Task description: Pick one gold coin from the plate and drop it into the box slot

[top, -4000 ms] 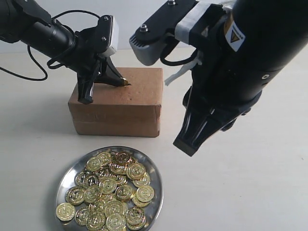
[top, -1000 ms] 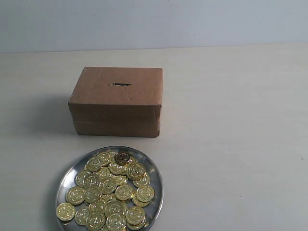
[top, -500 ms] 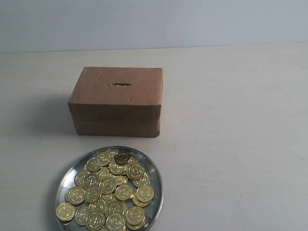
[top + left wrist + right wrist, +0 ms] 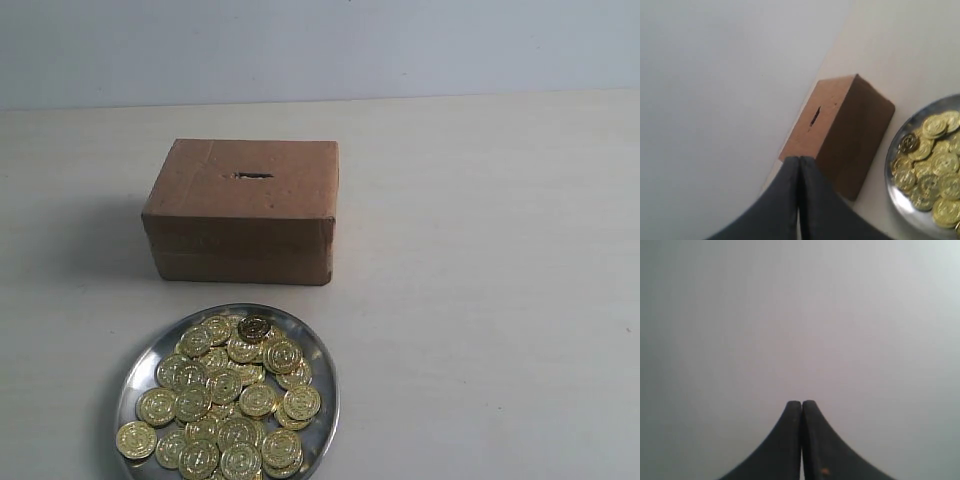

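Note:
A brown cardboard box (image 4: 243, 208) stands mid-table, with the dark slot (image 4: 252, 176) in its top face. In front of it sits the round silver plate (image 4: 321, 361), heaped with several gold coins (image 4: 228, 400). Neither arm shows in the exterior view. The left wrist view looks down from a distance at the box (image 4: 840, 130), the slot (image 4: 815, 116) and the plate (image 4: 896, 195); my left gripper (image 4: 799, 159) is shut and empty, well off the box. My right gripper (image 4: 801, 402) is shut and empty too, seen only against a plain grey surface.
The pale tabletop (image 4: 480, 300) stretches wide to the right of the box and plate. A light wall (image 4: 320, 45) runs along the back edge.
Four seconds ago the left arm hung over the box, its gripper's tips at the slot, and the right arm hung to the right of the box. Both have since left the exterior view. Over the last second nothing in that view has moved.

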You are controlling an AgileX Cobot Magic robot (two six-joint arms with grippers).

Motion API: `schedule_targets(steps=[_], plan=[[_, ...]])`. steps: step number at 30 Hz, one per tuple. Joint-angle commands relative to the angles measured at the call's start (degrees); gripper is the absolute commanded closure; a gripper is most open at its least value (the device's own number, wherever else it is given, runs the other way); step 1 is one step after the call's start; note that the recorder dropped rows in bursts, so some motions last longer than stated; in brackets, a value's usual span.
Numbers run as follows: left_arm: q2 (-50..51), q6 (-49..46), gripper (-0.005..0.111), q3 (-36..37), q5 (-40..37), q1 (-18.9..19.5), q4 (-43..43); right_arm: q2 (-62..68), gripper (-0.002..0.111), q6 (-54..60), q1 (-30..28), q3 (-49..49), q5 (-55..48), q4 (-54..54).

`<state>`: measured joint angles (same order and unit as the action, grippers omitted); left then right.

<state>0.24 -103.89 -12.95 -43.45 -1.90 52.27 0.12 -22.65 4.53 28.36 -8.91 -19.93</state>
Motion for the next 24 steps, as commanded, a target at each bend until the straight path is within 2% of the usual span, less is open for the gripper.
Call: schedule_targets(steps=[1,4,7,9,11,13,15,20,21,24], plan=[[-0.24,0.51,0.107,0.28,8.38,0.19,-8.8,-0.12,0.108,-0.02,-0.31,-3.48,11.51,0.47],[-0.24,0.51,0.107,0.28,21.32,0.19,-20.5,-0.12,0.108,-0.02,-0.31,-6.64,11.64,0.47],[-0.24,0.51,0.107,1.73,37.9,0.19,-38.07,-0.12,0.108,-0.02,-0.31,-13.25,12.91,0.47],[-0.24,0.51,0.107,4.95,46.71,0.19,-42.45,-0.12,0.108,-0.02,-0.31,-17.76,13.8,0.47],[-0.24,0.51,0.107,9.56,50.54,0.19,-43.24,-0.12,0.108,-0.02,-0.31,-21.52,13.8,0.47],[-0.24,0.51,0.107,12.95,50.52,0.19,-43.24,-0.12,0.108,-0.02,-0.31,-25.12,13.93,0.6],[-0.24,0.51,0.107,12.95,47.39,0.19,-43.34,-0.12,0.108,-0.02,-0.31,-27.96,14.04,0.6],[-0.24,0.84,0.107,12.95,45.26,0.19,-45.6,-0.12,0.108,-0.02,-0.31,-28.36,12.07,1.04],[-0.24,2.23,0.107,12.95,44.62,0.19,-44.33,-0.12,0.108,-0.02,-0.31,-28.36,11.81,1.04],[-0.24,16.16,0.107,12.95,40.8,0.19,-42.11,-0.12,0.108,-0.02,-0.31,-28.36,9.75,1.04]])
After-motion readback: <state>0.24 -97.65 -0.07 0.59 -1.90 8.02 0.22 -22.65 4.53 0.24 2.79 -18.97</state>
